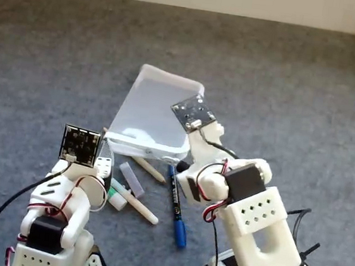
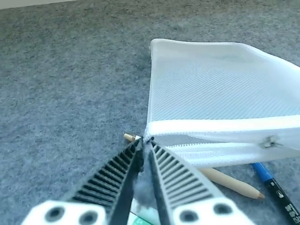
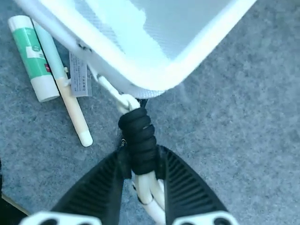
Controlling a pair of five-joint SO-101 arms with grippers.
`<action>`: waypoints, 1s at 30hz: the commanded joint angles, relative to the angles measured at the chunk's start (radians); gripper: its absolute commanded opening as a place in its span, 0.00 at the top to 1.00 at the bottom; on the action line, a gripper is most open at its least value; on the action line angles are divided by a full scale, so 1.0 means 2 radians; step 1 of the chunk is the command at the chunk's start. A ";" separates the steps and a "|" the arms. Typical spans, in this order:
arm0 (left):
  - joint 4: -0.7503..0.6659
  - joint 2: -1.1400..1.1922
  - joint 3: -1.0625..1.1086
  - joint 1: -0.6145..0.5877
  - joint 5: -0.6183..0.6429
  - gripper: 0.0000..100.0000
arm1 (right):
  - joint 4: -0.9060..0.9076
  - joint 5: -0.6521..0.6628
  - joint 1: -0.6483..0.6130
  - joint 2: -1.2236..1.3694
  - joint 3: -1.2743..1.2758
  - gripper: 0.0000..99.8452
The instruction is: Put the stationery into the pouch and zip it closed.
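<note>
**1. Task items.** The white translucent mesh pouch (image 1: 151, 108) is held up above the grey carpet (image 1: 284, 81), directly in front of both arms. Its zip edge faces the arms. In the left wrist view the two white zip bands stand slightly apart, and the small metal zip slider (image 2: 269, 141) sits on the edge. The stationery lies on the carpet just outside the zip edge:
- a blue marker pen (image 1: 176, 206)
- a bare wooden pencil (image 1: 149, 169)
- a cream-coloured pen (image 1: 137, 204)
- a green-and-white glue stick (image 1: 115, 197)
- a small grey block (image 1: 131, 179)

**2. Left gripper.** The left gripper (image 2: 145, 144) has its ribbed black jaws brought together. The tips are pinched on the near left corner of the pouch, at the end of the zip.

**3. Right gripper.** The right gripper (image 3: 140, 157) is clamped on a black cord-wrapped pull tab (image 3: 138, 136). A white cord loop (image 3: 117, 96) joins the tab to the pouch at the near right corner.

**4. Arm pose.** The left arm (image 1: 61, 216) stands folded and low at the pouch's left side, with its wrist pointed forward at the corner. The right arm (image 1: 257, 224) stretches forward on a diagonal, with its wrist angled down over the pouch's right corner.
</note>
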 commanded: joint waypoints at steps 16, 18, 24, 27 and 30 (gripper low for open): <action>-0.007 -0.004 -0.002 -0.026 0.002 0.99 | 0.023 0.038 0.082 -0.133 -0.025 0.99; -0.007 -0.004 -0.002 -0.026 0.002 0.99 | 0.022 0.038 0.081 -0.133 -0.024 0.99; -0.007 -0.004 -0.002 -0.020 0.002 0.97 | 0.025 0.038 0.079 -0.136 -0.028 0.99; -0.006 -0.004 -0.002 -0.003 0.005 0.87 | 0.030 0.038 0.079 -0.136 -0.028 0.99; -0.010 -0.004 0.009 0.000 0.028 0.77 | 0.052 0.038 0.078 -0.136 -0.029 0.99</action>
